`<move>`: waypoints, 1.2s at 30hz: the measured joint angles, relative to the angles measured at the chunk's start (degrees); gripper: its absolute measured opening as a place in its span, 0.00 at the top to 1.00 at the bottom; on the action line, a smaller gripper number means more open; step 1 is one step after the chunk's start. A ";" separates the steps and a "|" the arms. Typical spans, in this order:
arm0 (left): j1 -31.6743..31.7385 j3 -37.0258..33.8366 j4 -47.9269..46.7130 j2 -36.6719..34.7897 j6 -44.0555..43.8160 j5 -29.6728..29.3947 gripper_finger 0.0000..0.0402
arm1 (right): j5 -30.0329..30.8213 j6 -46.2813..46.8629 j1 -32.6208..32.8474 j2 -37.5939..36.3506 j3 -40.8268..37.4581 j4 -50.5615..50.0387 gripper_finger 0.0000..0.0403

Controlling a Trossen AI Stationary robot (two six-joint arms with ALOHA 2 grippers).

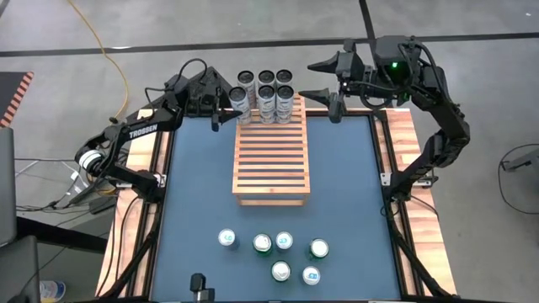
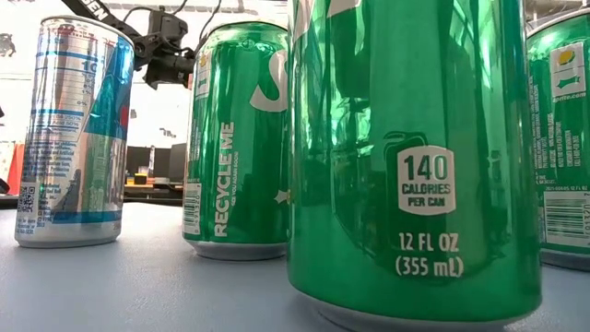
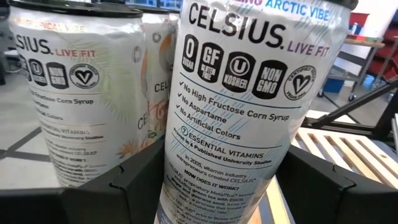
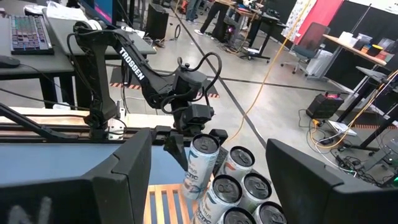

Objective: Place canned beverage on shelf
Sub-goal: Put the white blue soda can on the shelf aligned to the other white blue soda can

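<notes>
Gripping: left claw (image 1: 227, 110) stands fairly wide, its fingers (image 3: 118, 183) on either side of a white Celsius can (image 3: 239, 112) and seemingly touching it, so it has hold of that can.
Can, place: far-left corner of the shelf (image 1: 271, 160), at the left end of the can group (image 1: 267, 94).
Can, pose: upright, long axis vertical, top up; in the right wrist view its top leans a little toward the left arm, though that view is steep and I can't be sure of the tilt.
Shelf: slatted wooden rack on the blue desk (image 1: 194, 185), long axis running from the near side to the far side, slats across it.
Neighbours: five more white cans crowd the shelf's far end in two rows, just beside the held can; one stands right behind it in the left wrist view.
In the way: those cans hem the held can on its right and far sides; the shelf's near slats are bare.
Right claw (image 1: 337, 91): fingers spread wide, holding nothing, up over the far-right edge of the desk, apart from the cans.
Near side: six loose cans (image 1: 278, 252) stand upright on the desk, well apart from the shelf.
Low view: green cans (image 2: 415, 157) and one silver-blue can (image 2: 72, 134) fill the frame and hide the shelf.
</notes>
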 joint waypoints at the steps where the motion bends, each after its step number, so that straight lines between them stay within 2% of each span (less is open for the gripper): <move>1: 0.00 0.00 0.01 0.00 -0.02 -0.11 0.36 | 0.00 -0.01 0.00 0.00 0.00 -0.02 0.33; 36: -1.95 -0.02 -2.00 0.07 1.48 -4.58 0.36 | 0.00 0.10 0.00 0.00 0.00 0.00 0.33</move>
